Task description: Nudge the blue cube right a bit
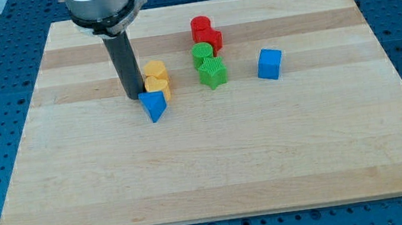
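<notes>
The blue cube stands on the wooden board, right of centre, apart from the other blocks. My tip is far to its left, touching or just beside the blue triangular block and the yellow blocks. The rod rises from there to the arm's metal flange at the view's top left.
Two yellow blocks sit close together just right of the rod. A red block pair lies near the view's top centre. Two green blocks, one a star shape, sit below the red ones, left of the blue cube.
</notes>
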Motion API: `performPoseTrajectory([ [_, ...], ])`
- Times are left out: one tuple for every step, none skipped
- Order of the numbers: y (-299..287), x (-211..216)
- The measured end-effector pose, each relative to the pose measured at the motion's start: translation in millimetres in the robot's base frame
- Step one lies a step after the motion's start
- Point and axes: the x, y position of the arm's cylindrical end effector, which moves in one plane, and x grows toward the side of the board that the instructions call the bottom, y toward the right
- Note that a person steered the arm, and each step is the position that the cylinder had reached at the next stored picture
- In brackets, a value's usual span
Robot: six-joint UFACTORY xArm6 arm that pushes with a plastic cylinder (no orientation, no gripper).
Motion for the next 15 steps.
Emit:
performPoseTrajectory([
  [-22.0,0.0],
  [-23.8,5.0],
  [-23.5,17.5],
  [-23.0,19.7],
  [-15.2,20.1],
  [-10.1,20.2],
  [-9.7,20.2],
  [-9.6,20.2],
  [-4.0,20.2],
  [-3.7,20.2],
  [-2.5,20.2],
  [0.1,20.2],
  [1.0,20.2],
  [0.0,20.9],
  [-3.2,55.2],
])
